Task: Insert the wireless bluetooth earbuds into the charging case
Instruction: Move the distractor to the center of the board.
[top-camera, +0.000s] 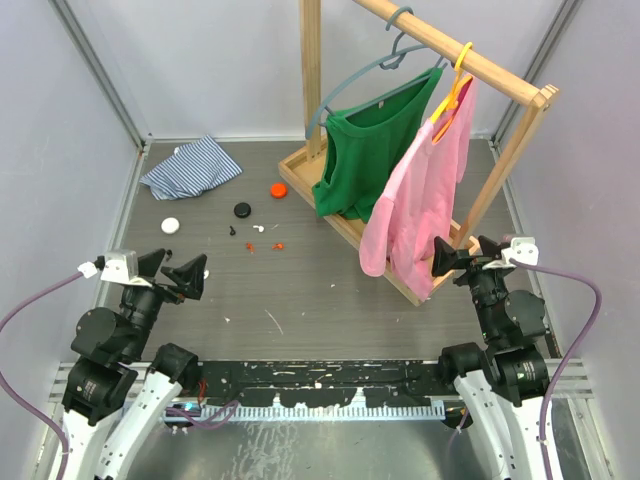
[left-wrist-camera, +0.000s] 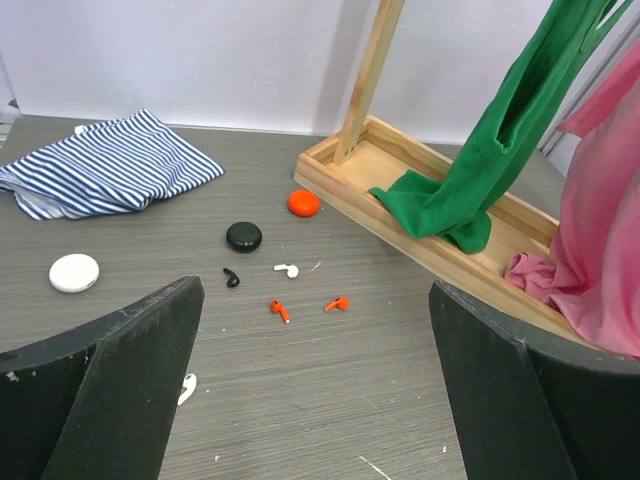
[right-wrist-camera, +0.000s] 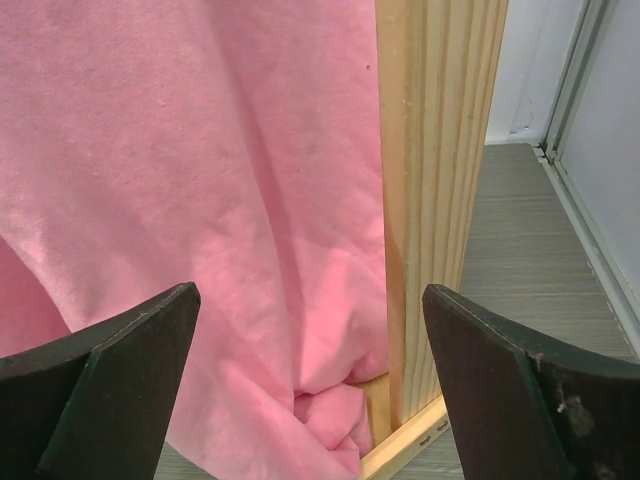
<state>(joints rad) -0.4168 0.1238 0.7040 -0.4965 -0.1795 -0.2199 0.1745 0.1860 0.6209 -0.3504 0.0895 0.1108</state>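
Small earbuds lie loose on the grey table: a black one (left-wrist-camera: 231, 277), a white one (left-wrist-camera: 287, 269) and two orange ones (left-wrist-camera: 279, 310) (left-wrist-camera: 337, 303). Another white earbud (left-wrist-camera: 187, 388) lies close to my left finger. From above, the earbuds form a small cluster (top-camera: 255, 237). Beyond them sit three round cases: white (left-wrist-camera: 74, 272), black (left-wrist-camera: 243, 236) and orange (left-wrist-camera: 303, 203). My left gripper (top-camera: 185, 268) (left-wrist-camera: 315, 300) hovers open and empty, short of the cluster. On the right, my right gripper (top-camera: 462, 255) (right-wrist-camera: 310, 295) is open and empty, facing the pink shirt.
A folded striped cloth (top-camera: 192, 166) lies at the back left. A wooden clothes rack (top-camera: 340, 215) stands to the right of the earbuds, with a green shirt (top-camera: 365, 150) and a pink shirt (top-camera: 420, 200) on hangers. Its post (right-wrist-camera: 435, 200) stands right before my right gripper.
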